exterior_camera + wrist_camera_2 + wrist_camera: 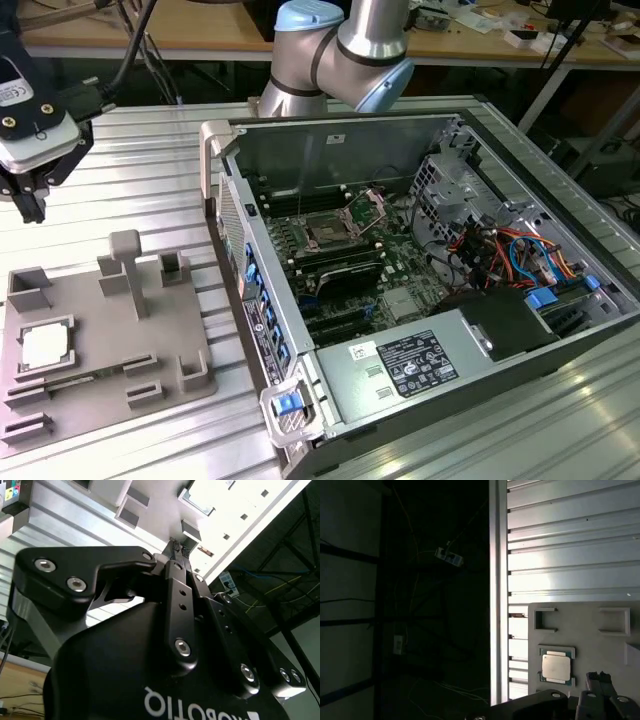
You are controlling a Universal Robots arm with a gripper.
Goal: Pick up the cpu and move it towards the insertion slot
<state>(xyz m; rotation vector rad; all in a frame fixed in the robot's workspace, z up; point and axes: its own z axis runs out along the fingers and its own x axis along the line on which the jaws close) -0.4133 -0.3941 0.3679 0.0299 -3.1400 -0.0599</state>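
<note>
Table of ribbed metal [150, 170] carries everything. On it, towards the exterior view's right, lies an open computer case [330, 150] with its board facing up. Behind the case stands the arm [340, 50], silver with pale blue joints. On the exterior view's left, just beside the case, sits a grey tray [110, 340] with raised blocks. The gripper [30, 205] hangs above the table at that view's far left, beyond the tray's far edge and clear of it. Its fingers [173, 544] are drawn together at the tips in the second wrist view, with nothing between them. The insertion slot [328, 232] sits in the middle of the board, its metal frame raised. The cpu [45, 347] lies flat in a tray pocket, silver face up, well apart from the slot; the first wrist view shows it [556, 667] near the fingertips.
</note>
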